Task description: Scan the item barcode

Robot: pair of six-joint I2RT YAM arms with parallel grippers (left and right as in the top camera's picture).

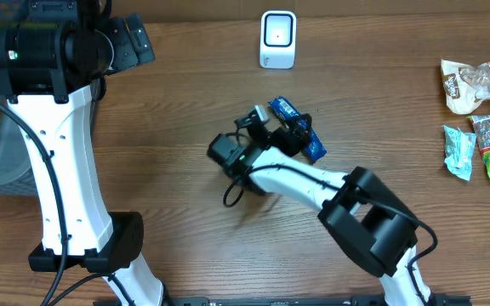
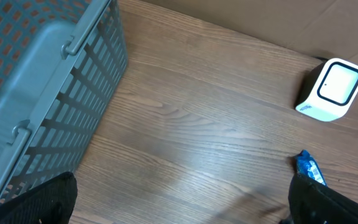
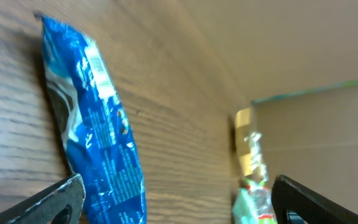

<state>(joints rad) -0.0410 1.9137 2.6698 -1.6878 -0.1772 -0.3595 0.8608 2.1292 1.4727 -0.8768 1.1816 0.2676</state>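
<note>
wooden table (image 1: 185, 102); right gripper (image 3: 179, 208) has its jaws wide apart, gripping nothing; blue packet (image 3: 92, 137) lies on the wood by 1 finger; left gripper (image 2: 179, 202) is spread too, empty; white scanner (image 1: 278, 39) sits at 12 o'clock beyond the packet

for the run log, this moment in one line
blue snack packet on table | right gripper open over it | left gripper open, empty
</note>
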